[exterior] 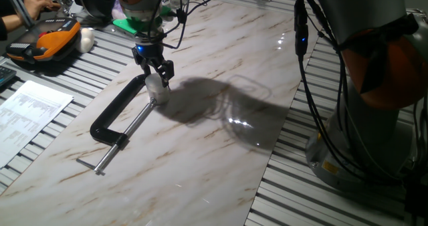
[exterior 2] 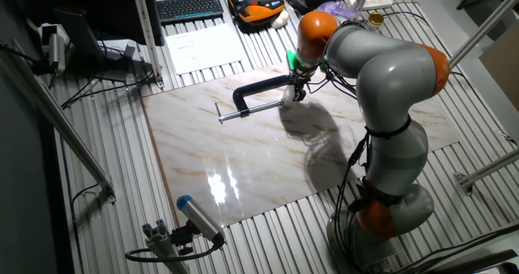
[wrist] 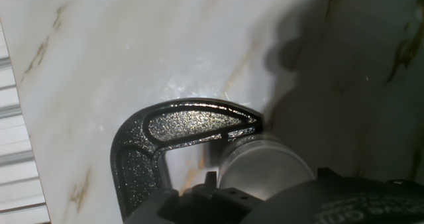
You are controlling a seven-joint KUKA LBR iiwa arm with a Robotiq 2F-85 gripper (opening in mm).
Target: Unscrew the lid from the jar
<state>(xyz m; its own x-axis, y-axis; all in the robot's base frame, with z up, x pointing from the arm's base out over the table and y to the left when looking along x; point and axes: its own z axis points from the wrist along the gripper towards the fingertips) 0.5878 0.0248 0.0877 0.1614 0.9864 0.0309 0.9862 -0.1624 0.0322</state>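
The small whitish jar (exterior: 158, 94) stands on the marble board, held at the end of a black C-clamp (exterior: 114, 116). Its white lid (exterior: 158, 83) sits on top. In the hand view the lid (wrist: 265, 166) is a shaded round disc right beside the clamp's black jaw (wrist: 179, 128). My gripper (exterior: 158, 77) comes straight down over the jar, with one finger on each side of the lid and pressed against it. In the other fixed view the gripper (exterior 2: 297, 92) partly hides the jar, at the right end of the clamp (exterior 2: 255, 92).
The clamp's steel screw rod (exterior: 124, 136) runs toward the board's near-left edge. An orange and black case (exterior: 47, 42) with a white lump (exterior: 86, 39) beside it lies at the far left, and papers (exterior: 30, 112) lie at the left. Cables (exterior: 301, 45) hang at the right.
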